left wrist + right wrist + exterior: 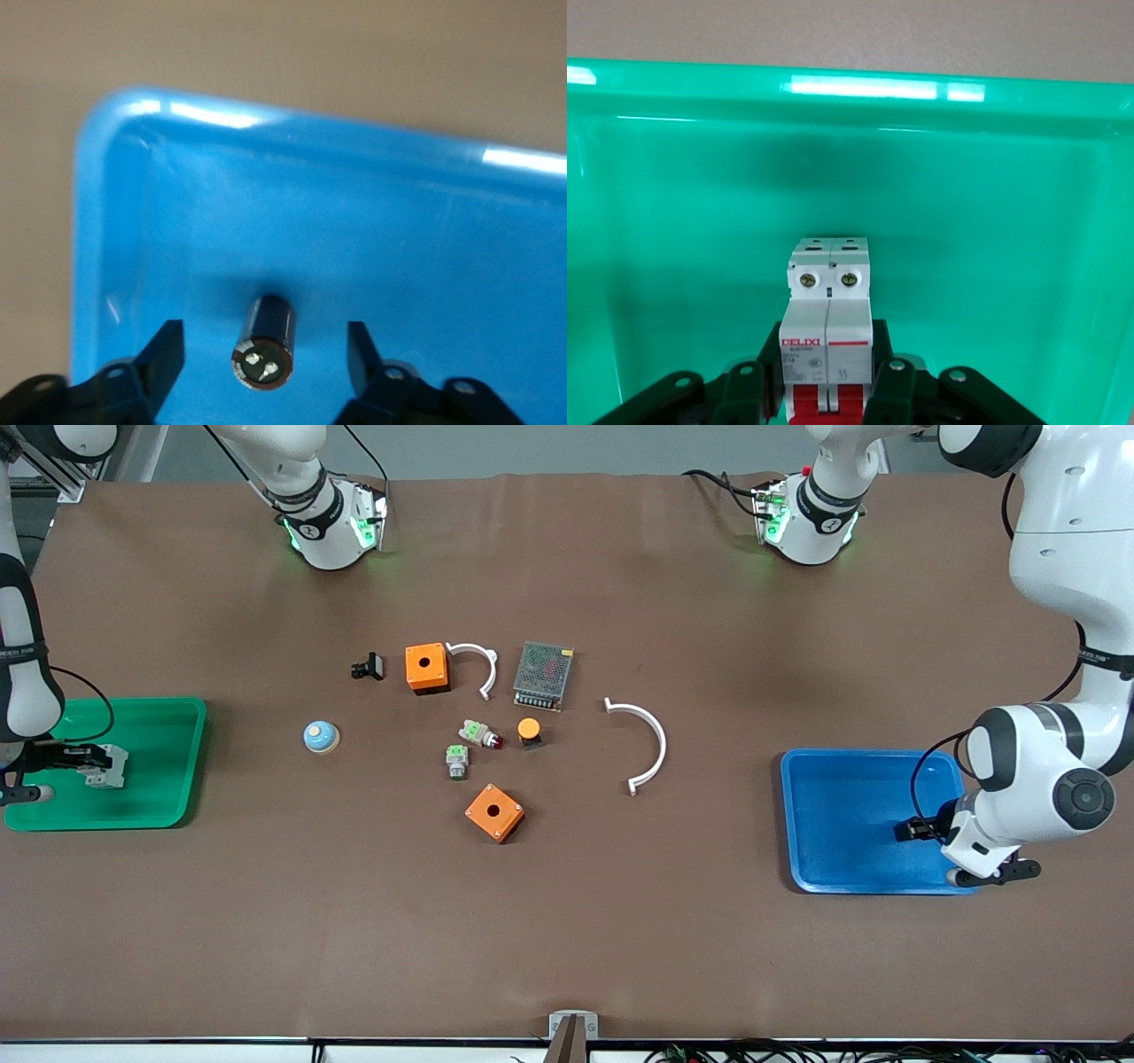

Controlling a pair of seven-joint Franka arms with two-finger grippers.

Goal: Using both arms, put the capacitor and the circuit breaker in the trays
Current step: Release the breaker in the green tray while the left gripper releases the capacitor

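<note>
Capacitor (264, 341) and circuit breaker (829, 329) both sat in trays when I checked my feeds. Working down from the biggest things: the brown desk (567, 921) carried a green tray (182, 717) at the right arm's end and a blue tray (815, 779) at the left arm's end.

I saw the right gripper (826, 390) low inside the green tray, its jaws clenched on the circuit breaker's white body, which stood upright on the tray floor with its red part between the fingers (890, 381).

My left gripper (266, 354) hovered over the blue tray, jaws released and spread wide. The capacitor lay on the tray floor between the two fingers (164, 350), touching neither, its dark end turned toward the wrist camera.

Mid-desk I noted a grey power supply (543, 676), two white curved pieces (661, 744) (490, 664), two orange boxes (426, 667) (494, 812), and two green-and-grey push-button switches (479, 733) (457, 761).
</note>
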